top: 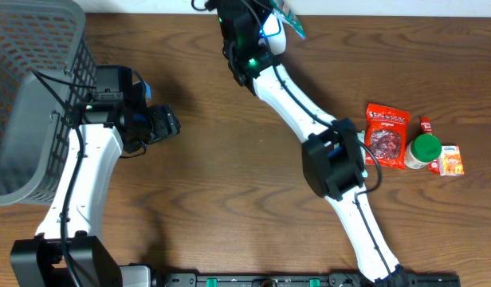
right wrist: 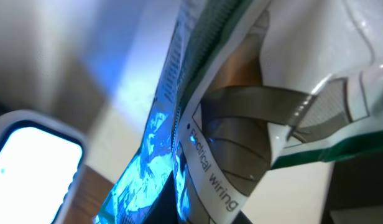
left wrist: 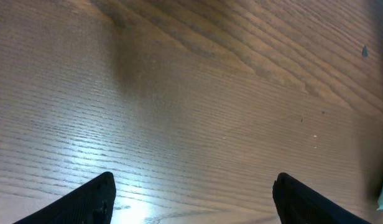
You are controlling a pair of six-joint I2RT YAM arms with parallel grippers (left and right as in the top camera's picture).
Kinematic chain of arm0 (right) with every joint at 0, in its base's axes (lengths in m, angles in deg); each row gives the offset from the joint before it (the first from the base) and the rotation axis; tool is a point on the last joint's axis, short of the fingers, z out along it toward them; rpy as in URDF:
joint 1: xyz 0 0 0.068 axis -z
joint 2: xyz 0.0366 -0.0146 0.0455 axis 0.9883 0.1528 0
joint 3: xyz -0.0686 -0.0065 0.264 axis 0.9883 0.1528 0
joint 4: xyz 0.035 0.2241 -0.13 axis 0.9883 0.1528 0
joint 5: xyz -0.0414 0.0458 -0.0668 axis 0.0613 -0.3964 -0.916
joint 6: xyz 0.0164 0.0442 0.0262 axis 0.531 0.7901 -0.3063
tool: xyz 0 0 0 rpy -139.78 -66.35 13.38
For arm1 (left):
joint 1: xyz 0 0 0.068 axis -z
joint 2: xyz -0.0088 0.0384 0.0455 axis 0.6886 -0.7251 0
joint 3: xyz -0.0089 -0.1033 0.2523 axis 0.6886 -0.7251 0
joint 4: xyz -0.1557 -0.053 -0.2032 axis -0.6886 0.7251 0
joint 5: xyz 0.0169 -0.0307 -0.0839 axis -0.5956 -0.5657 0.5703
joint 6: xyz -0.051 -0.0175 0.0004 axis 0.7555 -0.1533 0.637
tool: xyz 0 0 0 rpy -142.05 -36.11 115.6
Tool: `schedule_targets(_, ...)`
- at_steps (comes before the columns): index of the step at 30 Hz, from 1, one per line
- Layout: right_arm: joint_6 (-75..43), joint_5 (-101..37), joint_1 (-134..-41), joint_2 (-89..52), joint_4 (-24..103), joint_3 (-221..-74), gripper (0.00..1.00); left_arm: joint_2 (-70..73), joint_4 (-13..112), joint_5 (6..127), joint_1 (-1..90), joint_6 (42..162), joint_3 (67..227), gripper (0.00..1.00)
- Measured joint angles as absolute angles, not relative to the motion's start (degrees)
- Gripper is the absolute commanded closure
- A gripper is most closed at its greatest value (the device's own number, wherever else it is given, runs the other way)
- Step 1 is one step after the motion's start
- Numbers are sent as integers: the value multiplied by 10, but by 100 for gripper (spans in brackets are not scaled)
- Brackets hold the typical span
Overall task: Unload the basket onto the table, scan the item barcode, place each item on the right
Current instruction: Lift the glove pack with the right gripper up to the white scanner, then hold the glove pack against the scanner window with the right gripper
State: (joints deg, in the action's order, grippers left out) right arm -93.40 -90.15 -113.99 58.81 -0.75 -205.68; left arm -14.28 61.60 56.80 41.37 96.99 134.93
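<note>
The item (top: 287,22) is a flat packet with a white face and a teal edge, held up at the table's far edge by my right gripper (top: 268,32). In the right wrist view the packet (right wrist: 241,124) fills the frame, with grey print and lettering, and blue light falls on its lower left part. My right gripper (right wrist: 179,208) is shut on its bottom edge. A white device with a bright screen (right wrist: 30,155) sits blurred at the left. I cannot make out a barcode. My left gripper (top: 170,123) hovers over bare wood, and its fingers (left wrist: 92,199) stand wide apart with nothing between them.
A grey plastic basket (top: 30,96) stands at the left edge beside my left arm. At the right lie a red snack packet (top: 386,134), a green-lidded jar (top: 425,150) and a small orange box (top: 450,159).
</note>
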Motion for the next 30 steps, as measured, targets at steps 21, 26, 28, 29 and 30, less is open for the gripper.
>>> schedule_targets(21, -991, -839, -1138, 643, -99, -2057, 99, -143, 616, 568, 414, 970, 1349, 18)
schedule_targets(26, -991, -839, -1145, 643, -77, -2057, 96, -143, 616, 568, 414, 970, 1349, 18)
schedule_targets(28, -988, -838, -1148, 643, -69, -2057, 95, -143, 616, 568, 414, 970, 1349, 18)
schedule_targets(29, -986, -838, -1149, 643, -63, -2057, 96, -143, 616, 568, 414, 970, 1349, 18)
schedule_targets(30, -981, -838, -1151, 643, -58, -2057, 96, -143, 616, 568, 414, 970, 1349, 18)
